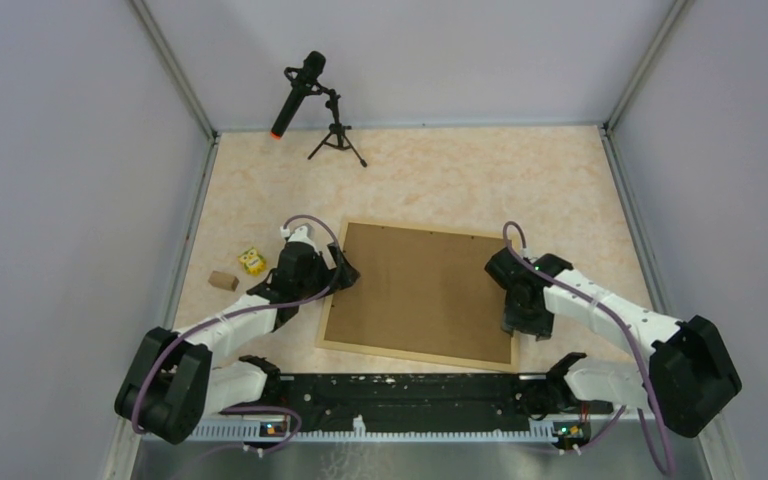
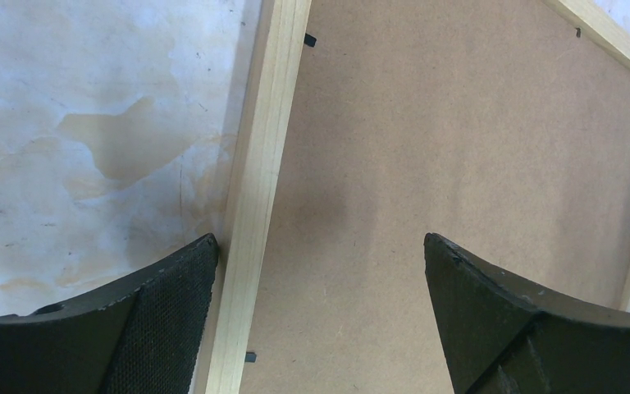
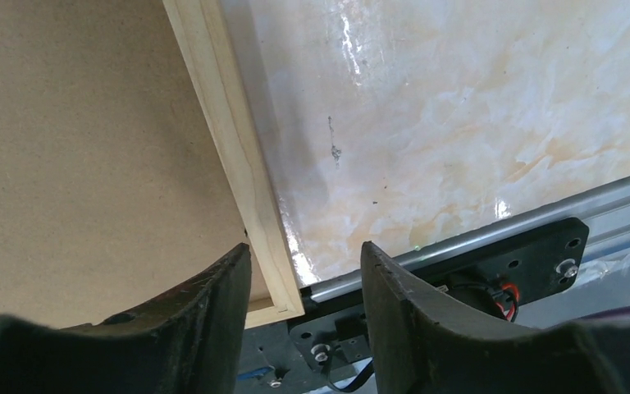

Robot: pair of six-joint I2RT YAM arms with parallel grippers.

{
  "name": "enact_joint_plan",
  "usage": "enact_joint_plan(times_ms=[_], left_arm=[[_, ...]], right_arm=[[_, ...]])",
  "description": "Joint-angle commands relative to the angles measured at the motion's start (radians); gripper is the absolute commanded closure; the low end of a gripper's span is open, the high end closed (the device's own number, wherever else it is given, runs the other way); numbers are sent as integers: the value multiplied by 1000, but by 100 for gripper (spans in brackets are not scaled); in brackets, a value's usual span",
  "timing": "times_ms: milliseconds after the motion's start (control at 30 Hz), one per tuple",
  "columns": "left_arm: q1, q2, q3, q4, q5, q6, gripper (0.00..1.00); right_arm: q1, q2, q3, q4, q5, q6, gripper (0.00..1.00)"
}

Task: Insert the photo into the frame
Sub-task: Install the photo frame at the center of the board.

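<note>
The frame (image 1: 410,354) lies face down on the worktop (image 1: 440,180), with the backing board (image 1: 420,290) filling it. The left fingers (image 2: 172,287) stand wide apart, straddling its left rail. The right fingers (image 3: 213,304) straddle the right rail near its near corner, apart and not clamped on it.

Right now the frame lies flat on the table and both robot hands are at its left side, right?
Not quite. The frame lies flat on the table, but only the left gripper is at its left side; the right gripper is at its right side, as the top view shows.
</note>
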Motion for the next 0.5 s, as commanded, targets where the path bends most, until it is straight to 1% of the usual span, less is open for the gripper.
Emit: enact_joint_plan(times_ms=[0,67,200,333,467], left_arm=[[1,24,-6,-2,46,-3,2],[1,24,-7,-3,46,-3,2],[2,21,-8,-1,47,-3,2],[2,20,-8,-1,46,-2,2],[2,19,-9,-2,45,-3,2]], right_arm=[[11,11,-7,16,4,13,52],[10,20,-7,15,4,17,55],[12,53,-12,21,-8,13,55],[12,54,-36,65,-40,7,55],[12,64,-42,80,-39,1,56]])
